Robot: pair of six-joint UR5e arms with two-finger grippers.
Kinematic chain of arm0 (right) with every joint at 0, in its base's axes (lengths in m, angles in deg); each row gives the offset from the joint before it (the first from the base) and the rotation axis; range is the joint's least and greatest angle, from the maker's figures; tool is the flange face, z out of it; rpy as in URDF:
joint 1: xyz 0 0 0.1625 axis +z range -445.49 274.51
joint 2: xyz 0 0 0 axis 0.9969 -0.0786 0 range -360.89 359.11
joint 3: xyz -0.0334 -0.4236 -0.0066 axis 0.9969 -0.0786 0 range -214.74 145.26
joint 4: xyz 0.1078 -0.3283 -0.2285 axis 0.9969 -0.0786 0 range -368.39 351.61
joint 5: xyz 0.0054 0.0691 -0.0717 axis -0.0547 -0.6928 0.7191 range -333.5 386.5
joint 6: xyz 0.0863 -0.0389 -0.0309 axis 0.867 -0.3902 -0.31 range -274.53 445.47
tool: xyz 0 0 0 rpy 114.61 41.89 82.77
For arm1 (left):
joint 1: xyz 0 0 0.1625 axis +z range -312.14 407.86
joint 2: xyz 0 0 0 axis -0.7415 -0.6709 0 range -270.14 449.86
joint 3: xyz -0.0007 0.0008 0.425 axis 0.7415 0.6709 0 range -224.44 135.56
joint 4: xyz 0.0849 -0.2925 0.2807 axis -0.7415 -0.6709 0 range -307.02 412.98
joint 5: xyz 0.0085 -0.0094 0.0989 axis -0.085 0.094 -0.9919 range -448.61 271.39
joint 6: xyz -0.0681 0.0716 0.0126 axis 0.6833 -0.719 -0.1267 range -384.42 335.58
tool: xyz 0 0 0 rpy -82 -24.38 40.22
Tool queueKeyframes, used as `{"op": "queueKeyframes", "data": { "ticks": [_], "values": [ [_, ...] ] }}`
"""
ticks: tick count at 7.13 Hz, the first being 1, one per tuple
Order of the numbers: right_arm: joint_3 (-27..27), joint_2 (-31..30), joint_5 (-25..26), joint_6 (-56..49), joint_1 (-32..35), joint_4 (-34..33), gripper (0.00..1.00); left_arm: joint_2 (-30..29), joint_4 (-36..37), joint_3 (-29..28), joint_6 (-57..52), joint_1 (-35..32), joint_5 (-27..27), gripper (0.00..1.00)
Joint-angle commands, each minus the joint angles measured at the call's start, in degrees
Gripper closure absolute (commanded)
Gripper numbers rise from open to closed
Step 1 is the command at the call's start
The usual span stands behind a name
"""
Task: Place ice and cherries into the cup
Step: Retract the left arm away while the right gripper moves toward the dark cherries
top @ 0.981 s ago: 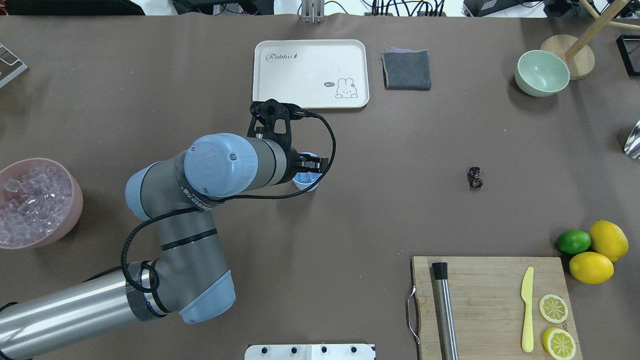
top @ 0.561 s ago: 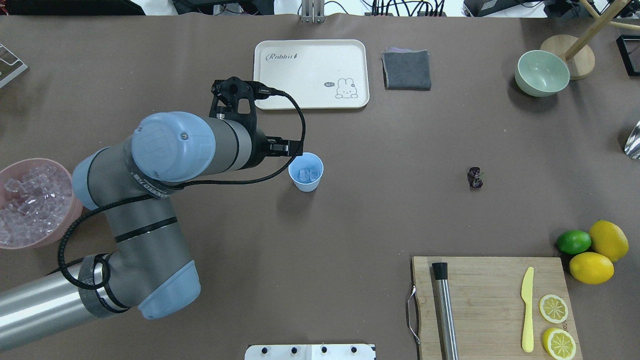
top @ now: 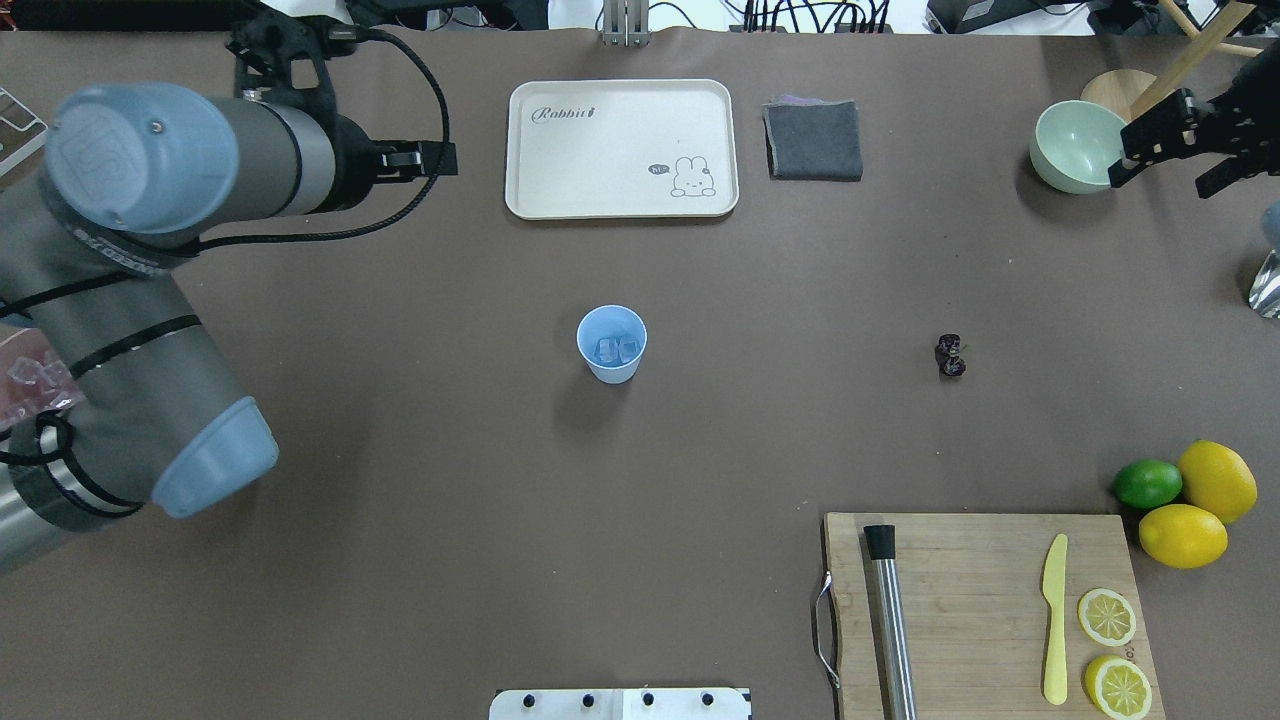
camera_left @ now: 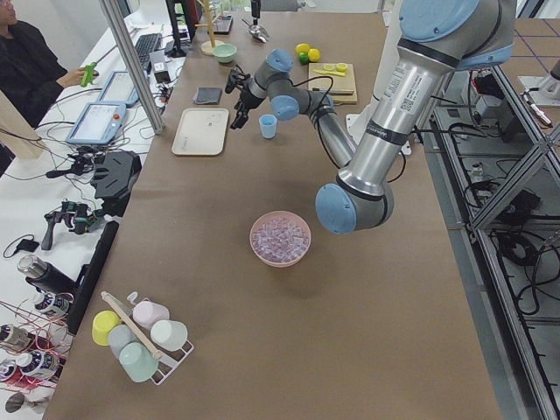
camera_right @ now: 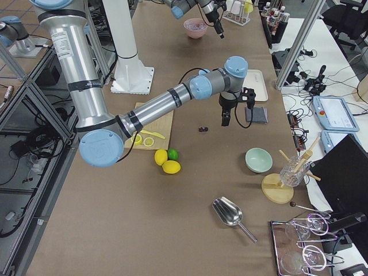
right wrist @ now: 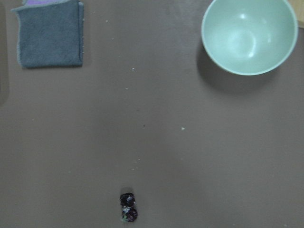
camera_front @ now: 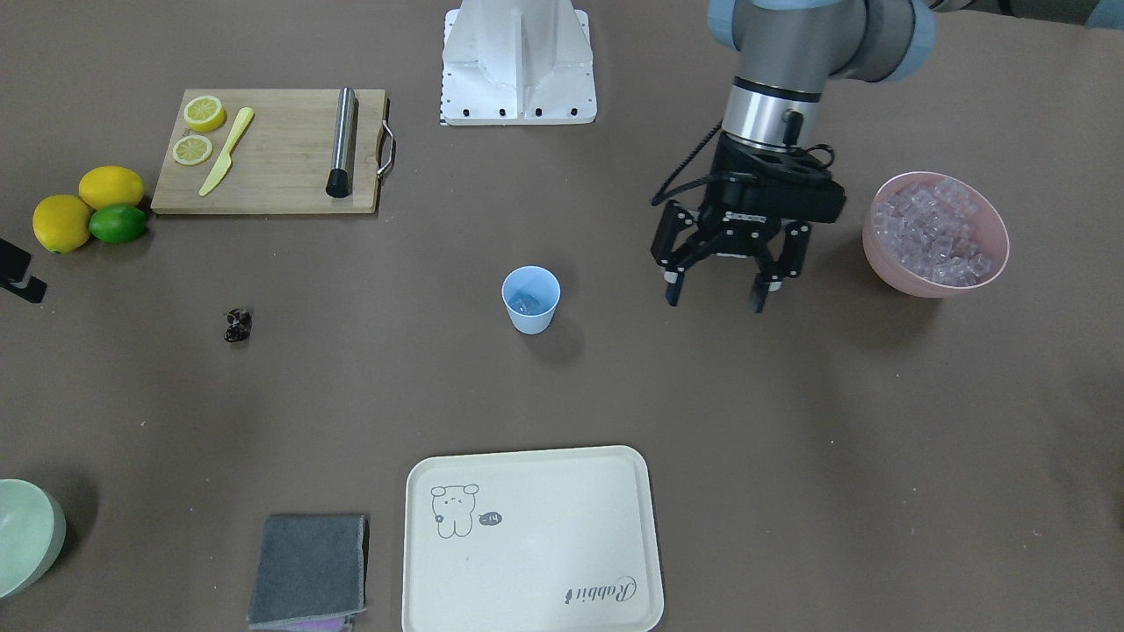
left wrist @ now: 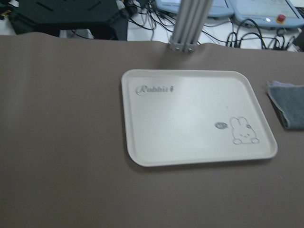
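Note:
The pale blue cup [top: 612, 343] [camera_front: 530, 299] stands upright mid-table with two clear ice cubes [top: 617, 350] in it. More ice fills the pink bowl [camera_front: 931, 288], which my left arm mostly hides from overhead. My left gripper [camera_front: 716, 297] [top: 430, 160] hangs open and empty above the table between cup and pink bowl. The dark cherries [top: 950, 355] [camera_front: 238, 325] lie on the bare table, far to the cup's right in the overhead view. My right gripper [top: 1165, 170] is open and empty, high near the mint bowl; the cherries [right wrist: 128, 208] sit at the bottom of its wrist view.
A cream tray [top: 620, 150], a grey cloth [top: 814, 140] and a mint-green bowl [top: 1085, 150] lie along the far side. A cutting board [top: 980, 600] with a knife, a metal rod and lemon slices is front right, beside lemons [top: 1200, 510] and a lime [top: 1147, 483].
My left gripper has pulled away from above the cup toward the pink bowl, leaving two ice cubes in the cup. My right gripper has come into the overhead view at the top right.

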Motion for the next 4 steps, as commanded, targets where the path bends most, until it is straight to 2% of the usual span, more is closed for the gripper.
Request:
{"op": "queueKeyframes", "data": {
  "ticks": [1,2,4],
  "values": [
    [-1.1,2.5,6.8,12.2,-10.8,7.6,0.0,7.5,-0.6,0.2,-13.6,-15.4,17.6,0.02],
    [-3.1,2.3,8.3,18.2,-14.6,15.0,0.0,11.0,1.8,0.2,-27.8,-22.6,25.0,0.02],
    [-9.5,1.7,13.9,20.7,-20.0,23.4,0.0,15.5,3.4,-0.4,-39.7,-30.7,29.2,0.02]
  ]
}}
